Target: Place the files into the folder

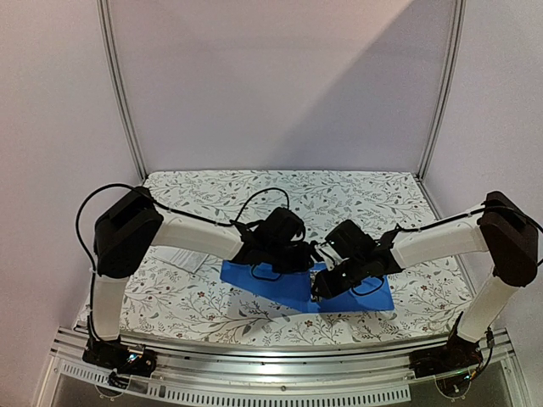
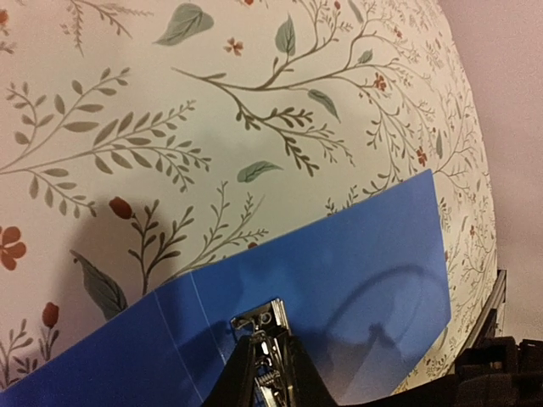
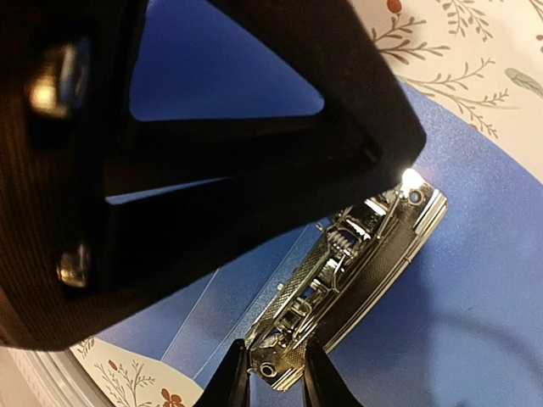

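The blue folder (image 1: 373,295) lies open on the table, its inside up. Its metal ring mechanism (image 3: 365,254) runs along the spine and also shows in the left wrist view (image 2: 259,318). My left gripper (image 1: 312,253) stands over the far end of the mechanism, its jaws close on both sides of the metal (image 2: 265,369). My right gripper (image 1: 321,290) holds the near end between its fingertips (image 3: 276,383). The left gripper's black body (image 3: 170,153) fills the upper left of the right wrist view. The files (image 1: 182,257) lie as white sheets left of the folder, partly under my left arm.
The table carries a white cloth with a leaf and flower print (image 1: 339,195). Metal frame posts (image 1: 119,93) stand at the back corners and a rail (image 1: 280,352) runs along the front edge. Both arms meet over the folder's middle.
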Controlling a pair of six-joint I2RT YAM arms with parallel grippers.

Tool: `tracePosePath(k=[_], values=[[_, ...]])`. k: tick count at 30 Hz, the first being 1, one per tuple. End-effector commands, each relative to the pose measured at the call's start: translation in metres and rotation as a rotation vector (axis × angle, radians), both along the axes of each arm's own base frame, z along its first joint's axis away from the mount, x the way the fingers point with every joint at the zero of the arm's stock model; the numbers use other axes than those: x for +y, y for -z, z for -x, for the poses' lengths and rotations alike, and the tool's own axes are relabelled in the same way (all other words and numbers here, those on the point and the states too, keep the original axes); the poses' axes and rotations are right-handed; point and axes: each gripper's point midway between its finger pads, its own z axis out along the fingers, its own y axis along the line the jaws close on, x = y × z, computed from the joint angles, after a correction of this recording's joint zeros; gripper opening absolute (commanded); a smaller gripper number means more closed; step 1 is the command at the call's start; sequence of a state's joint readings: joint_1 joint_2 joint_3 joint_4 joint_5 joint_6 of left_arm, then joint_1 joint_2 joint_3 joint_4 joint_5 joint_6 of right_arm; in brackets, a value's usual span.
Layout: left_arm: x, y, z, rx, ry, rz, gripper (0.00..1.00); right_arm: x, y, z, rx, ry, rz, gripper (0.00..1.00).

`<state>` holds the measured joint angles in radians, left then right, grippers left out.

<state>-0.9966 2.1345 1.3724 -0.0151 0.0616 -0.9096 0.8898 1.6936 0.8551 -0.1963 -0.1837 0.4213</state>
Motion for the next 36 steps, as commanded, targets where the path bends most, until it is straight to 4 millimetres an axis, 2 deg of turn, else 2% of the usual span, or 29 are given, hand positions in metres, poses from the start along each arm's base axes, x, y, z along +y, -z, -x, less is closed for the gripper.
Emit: tracePosePath(k=[1, 6, 10, 16, 25, 36], values=[[0.016, 0.027, -0.002, 0.032, -0.040, -0.126, 0.13, -0.007, 0.016, 0.009, 0.011, -0.033, 0.042, 0.22], [0.027, 0.038, -0.001, 0.055, -0.078, -0.178, 0.14, -0.007, 0.017, 0.009, 0.007, -0.021, 0.032, 0.22], [0.019, 0.041, 0.005, 0.092, -0.058, -0.128, 0.13, -0.008, 0.016, 0.009, -0.016, -0.008, 0.004, 0.23], [0.014, 0.028, 0.008, 0.093, -0.070, -0.025, 0.11, -0.016, 0.018, 0.010, -0.063, 0.034, -0.058, 0.27], [0.009, 0.046, 0.011, 0.137, -0.048, -0.059, 0.11, -0.018, 0.017, 0.012, -0.058, 0.043, -0.061, 0.27], [-0.004, 0.044, 0.011, 0.138, -0.023, -0.016, 0.09, -0.019, 0.023, 0.014, -0.048, 0.040, -0.053, 0.27]])
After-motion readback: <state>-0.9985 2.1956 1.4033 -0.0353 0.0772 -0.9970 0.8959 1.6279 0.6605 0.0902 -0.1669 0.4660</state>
